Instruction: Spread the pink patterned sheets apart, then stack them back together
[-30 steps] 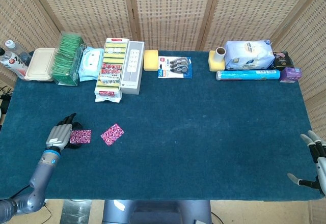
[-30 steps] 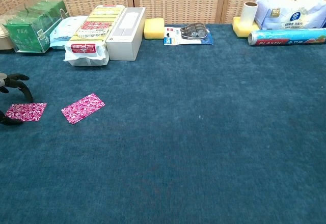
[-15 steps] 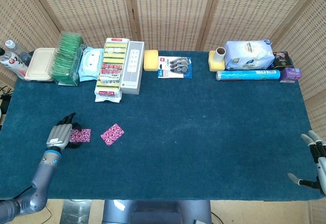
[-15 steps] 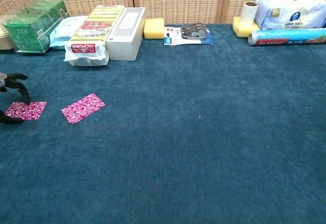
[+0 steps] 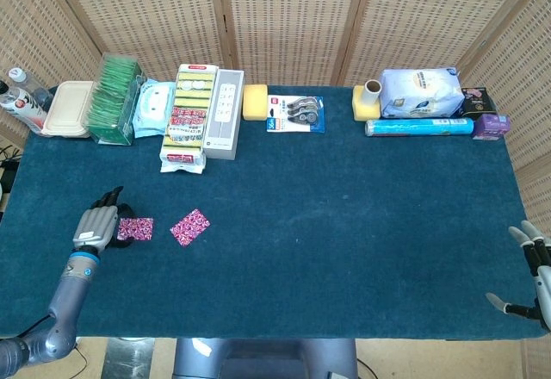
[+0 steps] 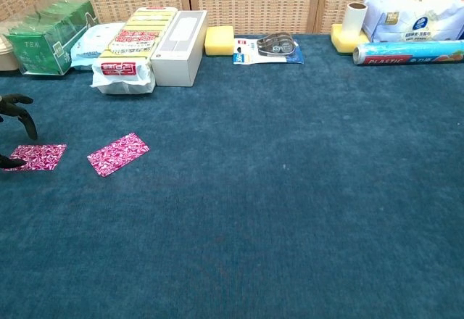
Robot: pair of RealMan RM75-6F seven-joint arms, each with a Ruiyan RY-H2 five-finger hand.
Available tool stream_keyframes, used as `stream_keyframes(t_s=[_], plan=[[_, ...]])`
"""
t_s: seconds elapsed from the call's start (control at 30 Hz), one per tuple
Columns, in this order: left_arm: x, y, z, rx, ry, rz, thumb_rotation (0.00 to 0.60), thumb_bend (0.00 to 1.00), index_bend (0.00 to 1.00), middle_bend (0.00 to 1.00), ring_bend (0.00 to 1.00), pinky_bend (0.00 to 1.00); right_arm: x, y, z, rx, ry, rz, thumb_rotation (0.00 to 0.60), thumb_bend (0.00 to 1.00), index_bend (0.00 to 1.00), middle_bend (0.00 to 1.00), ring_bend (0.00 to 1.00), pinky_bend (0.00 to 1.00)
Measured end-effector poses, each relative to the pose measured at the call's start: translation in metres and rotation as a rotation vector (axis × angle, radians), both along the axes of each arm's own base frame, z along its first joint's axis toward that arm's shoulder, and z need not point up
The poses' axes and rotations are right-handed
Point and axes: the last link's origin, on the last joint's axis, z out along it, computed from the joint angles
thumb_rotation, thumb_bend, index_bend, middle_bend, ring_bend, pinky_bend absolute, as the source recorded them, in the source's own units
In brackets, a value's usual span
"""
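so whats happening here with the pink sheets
Two pink sheets lie apart on the table near its left edge, so the spreading looks done and the stacking not. The left hand sits at the left sheet, a fingertip at its near corner in the chest view; whether it grips it is unclear. The right sheet lies untouched at an angle. The right hand is idle and open at the far right edge.

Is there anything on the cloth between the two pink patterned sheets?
No. In the chest view only bare blue cloth separates the left sheet from the right sheet; the head view agrees.
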Motion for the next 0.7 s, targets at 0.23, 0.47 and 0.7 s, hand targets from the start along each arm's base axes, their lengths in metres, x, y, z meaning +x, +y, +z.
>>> stream_keyframes(t_s=[0.23,0.47,0.7], plan=[[-0.0057,0.0010,0.0014,-0.041,0.050,-0.010,0.600,0.16,0.40,0.00,0.00,0.11,-0.0003,-0.0004,-0.0002,0.000,0.000,-0.003,0.600,0.00,0.07,0.00,0.00,0.00],[-0.0079,0.0046,0.0040,-0.031,0.071,-0.007,0.600,0.16,0.40,0.00,0.00,0.11,-0.0008,0.0004,0.0005,-0.002,-0.001,-0.003,0.600,0.00,0.07,0.00,0.00,0.00],[-0.0086,0.0074,0.0009,-0.038,0.082,-0.001,0.600,0.16,0.37,0.00,0.00,0.11,-0.0002,-0.0009,0.0004,-0.004,0.000,-0.005,0.600,0.00,0.07,0.00,0.00,0.00]])
